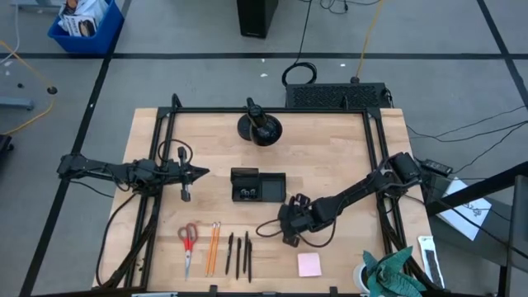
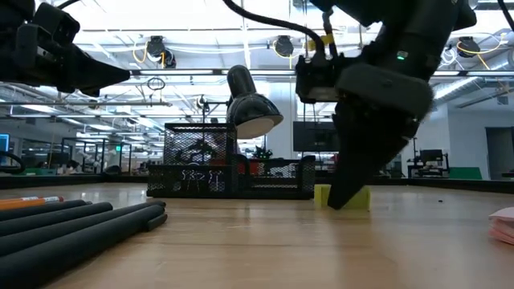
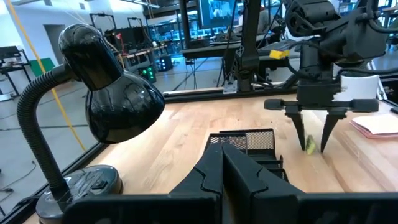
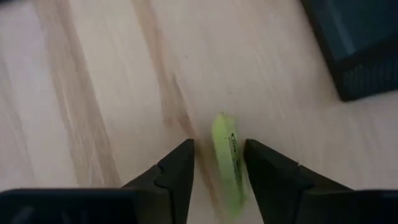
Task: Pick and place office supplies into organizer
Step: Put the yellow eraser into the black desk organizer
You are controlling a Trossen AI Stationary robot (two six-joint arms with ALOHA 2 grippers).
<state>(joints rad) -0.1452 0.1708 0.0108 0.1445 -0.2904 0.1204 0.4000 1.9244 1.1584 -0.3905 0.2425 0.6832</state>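
Fingers of your right gripper [image 4: 217,167] stood part open, straddling the yellow item [image 4: 227,163], which lay on bare wood just in front of the organizer [image 1: 257,185] and off its right end. Its long axis ran along the gap, not across it, so I judge a straight close would pinch its thin, flat sides. It looked smooth, glossy and oblong, with print on one face. The organizer was black mesh, boxy, with binder clips [image 1: 246,194] in one compartment. Your left gripper [image 1: 198,173] waited shut, well left of the organizer; the right arm was far nearer.
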